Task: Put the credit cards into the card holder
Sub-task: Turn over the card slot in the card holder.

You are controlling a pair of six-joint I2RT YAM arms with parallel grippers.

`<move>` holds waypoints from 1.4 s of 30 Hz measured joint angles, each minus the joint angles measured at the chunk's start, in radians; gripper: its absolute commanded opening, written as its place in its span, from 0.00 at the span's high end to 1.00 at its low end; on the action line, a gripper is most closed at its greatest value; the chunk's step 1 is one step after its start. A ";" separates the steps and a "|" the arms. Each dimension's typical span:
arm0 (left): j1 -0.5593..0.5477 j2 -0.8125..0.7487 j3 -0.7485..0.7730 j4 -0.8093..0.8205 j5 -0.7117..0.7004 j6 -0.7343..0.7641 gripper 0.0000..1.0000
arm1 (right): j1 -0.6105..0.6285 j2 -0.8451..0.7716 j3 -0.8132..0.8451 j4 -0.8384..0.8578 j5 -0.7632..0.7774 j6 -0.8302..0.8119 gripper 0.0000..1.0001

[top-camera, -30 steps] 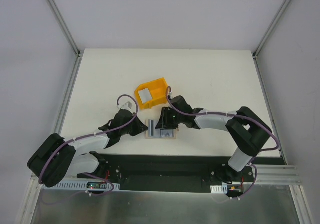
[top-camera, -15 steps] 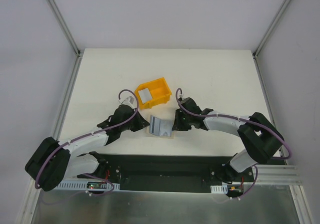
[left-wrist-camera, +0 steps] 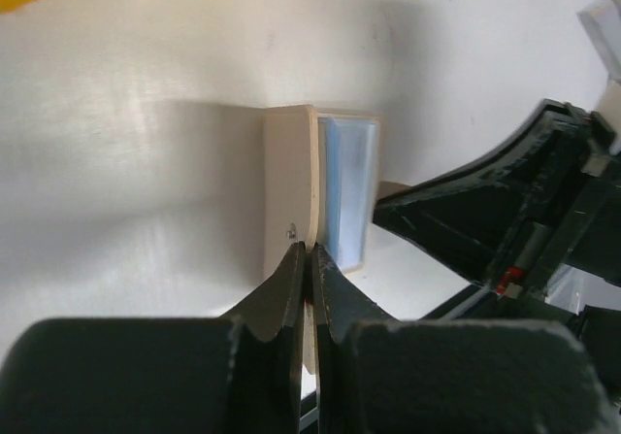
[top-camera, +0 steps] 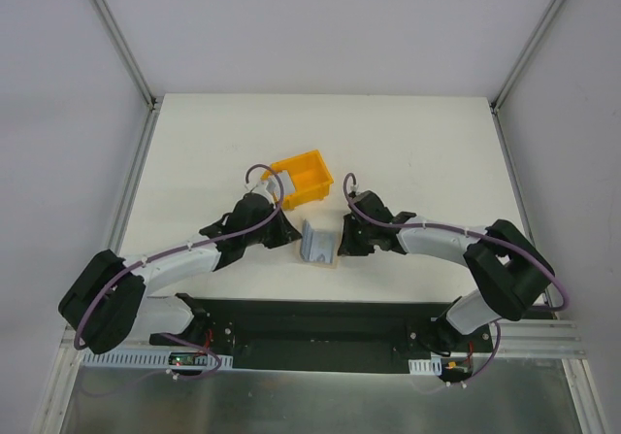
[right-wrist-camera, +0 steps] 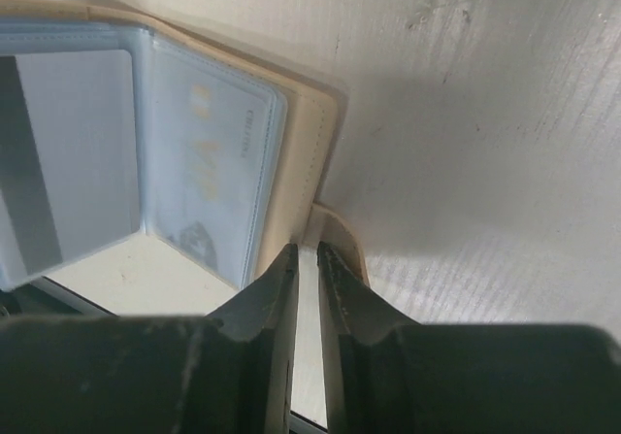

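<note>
Left of the counter's [top-camera: 417,152] middle, the left jaws are clamped on the left cover of the card holder [top-camera: 318,245]. In the left wrist view its beige edge runs straight in between the two black fingers [left-wrist-camera: 279,290]. The holder sits between the two arms, just in front of the yellow bin [top-camera: 310,176]. It is half folded, with the left cover tilted up off the counter. Outside it is soft, tan and leather-like, with a small metal stud [left-wrist-camera: 291,228] near the left fingertips. Inside are clear, pale blue plastic sleeves.

The right wrist view shows two sleeves. The left one holds a silvery-grey credit card [right-wrist-camera: 73,152] with a dark stripe, and the right one holds a second card [right-wrist-camera: 209,177] with faint orange print. At the holder's right edge the right jaws stand nearly together, a thin slit between them, beside a beige tab [right-wrist-camera: 338,235].

From above, the left arm's purple cable [top-camera: 262,174] crosses the bin's left corner, hiding part of its inside. The striped card is cut off by the frame edge. The orange print is too blurred to read. The right fingers [right-wrist-camera: 277,293] cover the sleeves' lower corner. I cannot tell whether they pinch the cover, the tab or nothing.
</note>
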 measured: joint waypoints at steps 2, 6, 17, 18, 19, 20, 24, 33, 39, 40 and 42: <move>-0.027 0.030 0.036 0.000 0.003 0.003 1.00 | 0.000 0.000 0.000 0.001 0.000 0.001 0.85; -0.076 0.110 0.108 0.008 0.033 0.017 1.00 | 0.000 0.000 0.000 0.002 0.000 0.004 0.85; -0.069 0.059 0.060 -0.011 -0.033 -0.037 1.00 | -0.026 -0.111 -0.076 0.025 0.025 0.022 0.72; -0.063 0.035 0.040 -0.014 -0.050 -0.046 1.00 | -0.029 -0.120 -0.076 0.034 0.019 0.024 0.71; -0.058 0.017 0.022 -0.016 -0.064 -0.059 1.00 | -0.030 -0.125 -0.076 0.051 0.008 0.027 0.69; -0.056 0.005 0.008 -0.020 -0.083 -0.069 1.00 | -0.030 -0.126 -0.076 0.072 -0.006 0.032 0.68; -0.053 -0.005 -0.039 -0.041 -0.118 -0.111 1.00 | -0.027 -0.117 -0.073 0.148 -0.066 0.059 0.66; -0.043 -0.007 -0.076 -0.070 -0.137 -0.143 1.00 | -0.016 -0.038 -0.043 0.184 -0.105 0.086 0.63; -0.043 -0.006 -0.076 -0.070 -0.137 -0.143 1.00 | -0.016 -0.035 -0.043 0.173 -0.102 0.087 0.61; -0.043 -0.005 -0.076 -0.070 -0.137 -0.143 1.00 | -0.015 -0.033 -0.043 0.171 -0.101 0.087 0.61; -0.043 -0.002 -0.076 -0.070 -0.137 -0.143 1.00 | -0.012 -0.027 -0.043 0.162 -0.096 0.087 0.60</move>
